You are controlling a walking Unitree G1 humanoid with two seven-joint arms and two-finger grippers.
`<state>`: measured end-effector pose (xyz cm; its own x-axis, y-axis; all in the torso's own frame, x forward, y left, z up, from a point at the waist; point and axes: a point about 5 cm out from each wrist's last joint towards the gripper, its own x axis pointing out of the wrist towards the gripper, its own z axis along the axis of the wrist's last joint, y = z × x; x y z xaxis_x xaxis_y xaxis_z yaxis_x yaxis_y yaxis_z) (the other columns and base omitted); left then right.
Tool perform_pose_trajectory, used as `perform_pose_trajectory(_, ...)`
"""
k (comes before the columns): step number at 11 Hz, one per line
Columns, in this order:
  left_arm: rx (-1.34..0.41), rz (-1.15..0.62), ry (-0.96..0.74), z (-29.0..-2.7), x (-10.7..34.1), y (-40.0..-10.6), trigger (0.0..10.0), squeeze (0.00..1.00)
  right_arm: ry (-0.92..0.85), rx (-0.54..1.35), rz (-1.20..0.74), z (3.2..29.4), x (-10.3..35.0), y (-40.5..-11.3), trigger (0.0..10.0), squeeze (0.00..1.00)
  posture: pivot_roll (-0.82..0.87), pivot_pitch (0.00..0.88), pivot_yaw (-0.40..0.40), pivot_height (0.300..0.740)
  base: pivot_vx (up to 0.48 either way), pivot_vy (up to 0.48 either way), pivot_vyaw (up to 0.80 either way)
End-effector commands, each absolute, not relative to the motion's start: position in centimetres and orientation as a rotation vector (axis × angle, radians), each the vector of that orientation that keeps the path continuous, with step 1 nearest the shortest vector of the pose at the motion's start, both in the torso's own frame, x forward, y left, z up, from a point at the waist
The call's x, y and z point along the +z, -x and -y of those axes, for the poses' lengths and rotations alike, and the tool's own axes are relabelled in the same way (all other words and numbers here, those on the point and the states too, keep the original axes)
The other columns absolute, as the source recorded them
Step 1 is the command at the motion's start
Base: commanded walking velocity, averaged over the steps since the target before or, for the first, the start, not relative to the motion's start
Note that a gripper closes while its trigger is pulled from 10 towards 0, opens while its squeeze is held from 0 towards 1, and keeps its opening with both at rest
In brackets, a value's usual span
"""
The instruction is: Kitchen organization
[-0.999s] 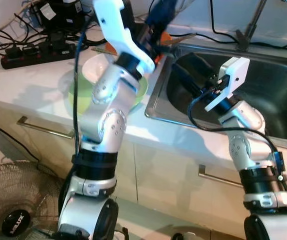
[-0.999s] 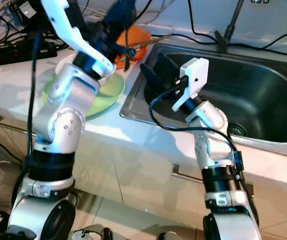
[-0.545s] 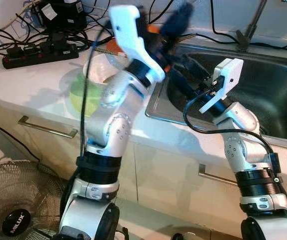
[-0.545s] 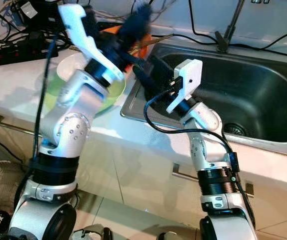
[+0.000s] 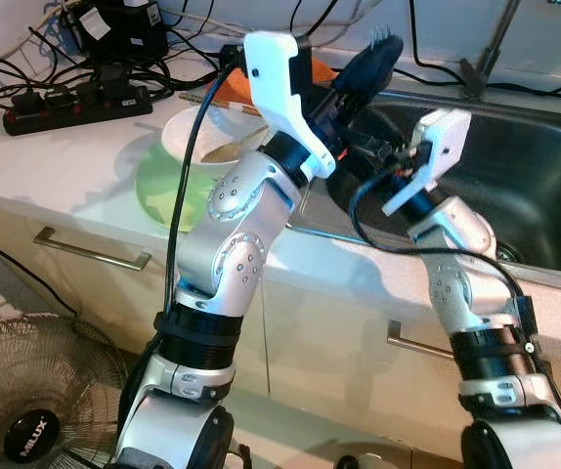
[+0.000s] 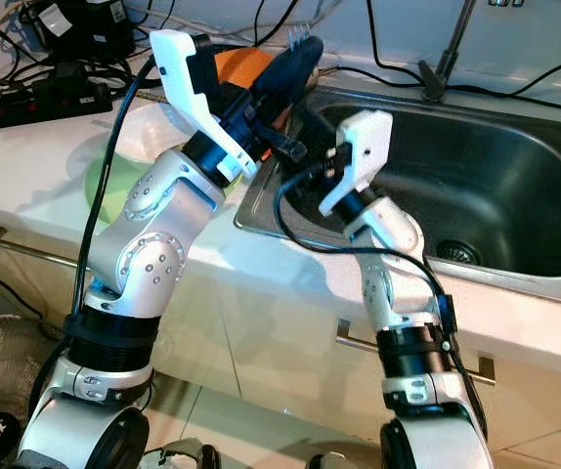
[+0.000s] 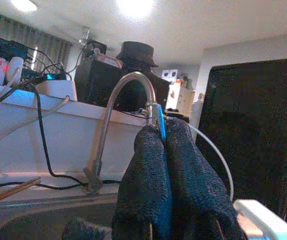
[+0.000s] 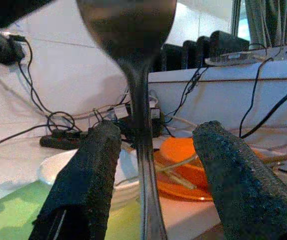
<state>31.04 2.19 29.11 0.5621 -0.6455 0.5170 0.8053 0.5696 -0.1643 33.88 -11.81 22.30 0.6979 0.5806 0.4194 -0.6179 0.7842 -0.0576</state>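
The fork (image 8: 133, 65) is thin polished steel, so I judge it light, stiff and slippery, not fragile, and apt to swivel if pinched at one point only. The flat handle below the head is the place to take it, gripped across its width. My left pincer (image 5: 366, 64) is closed on it near the head, with the tines poking up past the fingertips, and holds it upright in the air over the left rim of the sink (image 5: 544, 166). My right pincer (image 8: 156, 135) stands open, one finger on each side of the handle and neither touching it. The metal looks dark and glossy, with a rounded head narrowing to a slim stem. Behind it on the counter sit a white bowl (image 5: 197, 132) and an orange plate (image 8: 183, 170).
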Motion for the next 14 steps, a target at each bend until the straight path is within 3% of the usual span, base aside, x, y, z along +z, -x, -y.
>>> perform_pose_trajectory(1,-0.909,0.434,0.424,-1.84,29.20,-30.62,10.0,0.00,-0.092,0.650,0.443,12.03,22.44,-34.07,10.0,0.00,0.10,0.030,0.049,0.740,0.000,0.000,0.00)
perform_pose_trajectory(2,-0.910,0.431,0.424,-1.82,29.10,-30.59,10.0,0.00,-0.102,0.645,0.447,12.00,22.47,-34.07,0.0,0.00,0.10,0.030,0.049,0.740,0.000,0.000,0.00)
perform_pose_trajectory(14,-0.897,0.429,0.416,-1.78,29.00,-30.63,10.0,0.00,-0.128,0.629,0.453,11.85,22.55,-34.22,0.0,0.00,0.11,0.047,0.048,0.740,0.000,0.000,0.00)
